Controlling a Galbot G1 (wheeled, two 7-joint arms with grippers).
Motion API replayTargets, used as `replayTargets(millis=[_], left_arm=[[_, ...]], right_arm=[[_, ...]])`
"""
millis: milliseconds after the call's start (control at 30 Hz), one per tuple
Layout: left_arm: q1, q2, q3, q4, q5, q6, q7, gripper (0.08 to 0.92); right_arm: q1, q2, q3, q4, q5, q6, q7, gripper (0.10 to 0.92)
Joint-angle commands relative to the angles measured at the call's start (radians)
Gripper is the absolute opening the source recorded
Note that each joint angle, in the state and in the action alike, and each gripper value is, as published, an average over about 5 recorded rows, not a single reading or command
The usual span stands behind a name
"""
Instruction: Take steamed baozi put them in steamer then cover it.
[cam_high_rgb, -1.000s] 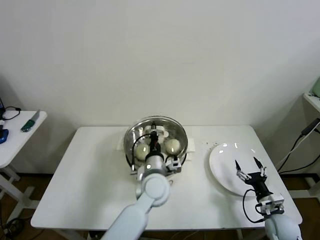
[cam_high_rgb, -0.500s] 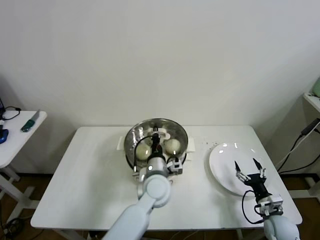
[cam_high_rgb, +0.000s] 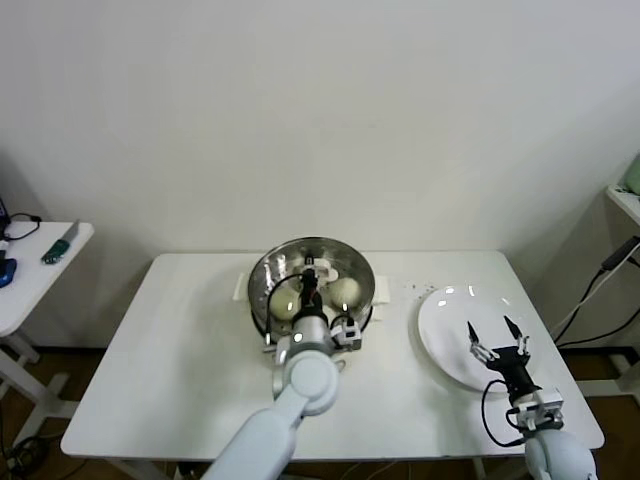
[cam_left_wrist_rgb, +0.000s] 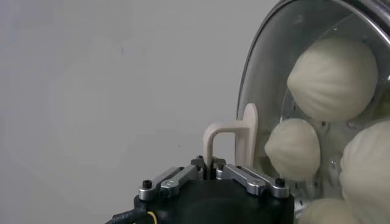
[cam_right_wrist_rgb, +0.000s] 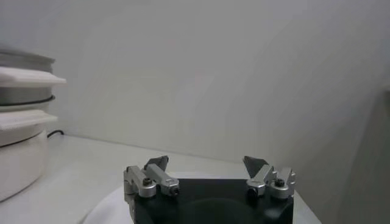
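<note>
The steamer (cam_high_rgb: 378, 291) stands at the back middle of the white table, with cream-white baozi (cam_high_rgb: 345, 290) inside it. The glass cover (cam_high_rgb: 330, 260) lies over it, at or close to the rim; I cannot tell if it rests there. My left gripper (cam_high_rgb: 309, 277) is shut on the cover's white bar handle (cam_left_wrist_rgb: 228, 135). In the left wrist view the left gripper (cam_left_wrist_rgb: 211, 165) pinches that handle, and several baozi (cam_left_wrist_rgb: 332, 78) show through the glass. My right gripper (cam_high_rgb: 497, 338) hangs open and empty over the white plate; the right wrist view shows this gripper (cam_right_wrist_rgb: 206, 163) with jaws wide apart.
A flat white plate (cam_high_rgb: 445, 315) lies at the table's right. The table (cam_high_rgb: 180, 350) has bare surface left of and in front of the steamer. A small side table (cam_high_rgb: 40, 265) with loose items stands far left. Cables hang at the right edge.
The cover, held by my left gripper, has come down and levelled over the steamer. The right arm has barely shifted.
</note>
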Motion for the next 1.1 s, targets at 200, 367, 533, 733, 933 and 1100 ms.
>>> replayTargets(millis=[200,367,533,733,933,1100], left_arm=[[0.015,0.009,0.003,0.003,-0.014,0.050,-0.031,0.146],[0.016,0.031,0.006,-0.017,-0.044,0.050,-0.019,0.148],[0.025,0.056,0.001,-0.066,-0.067,0.050,-0.005,0.238],[0.053,0.080,-0.006,-0.145,-0.097,0.050,-0.007,0.411],[0.097,0.110,-0.010,-0.248,-0.138,0.050,-0.006,0.584],[0.157,0.141,-0.024,-0.338,-0.180,0.050,-0.019,0.731]], right_arm=[[-0.001,0.013,0.004,-0.001,-0.002,0.003,-0.005,0.823],[-0.001,0.014,0.005,0.000,-0.002,0.003,-0.007,0.823],[-0.001,0.014,0.006,-0.001,-0.001,0.001,-0.009,0.823],[-0.001,0.013,0.005,0.003,0.001,-0.006,-0.012,0.823],[-0.004,0.010,0.005,0.018,0.007,-0.035,-0.010,0.823],[-0.007,0.002,-0.001,0.037,0.005,-0.073,0.000,0.823]])
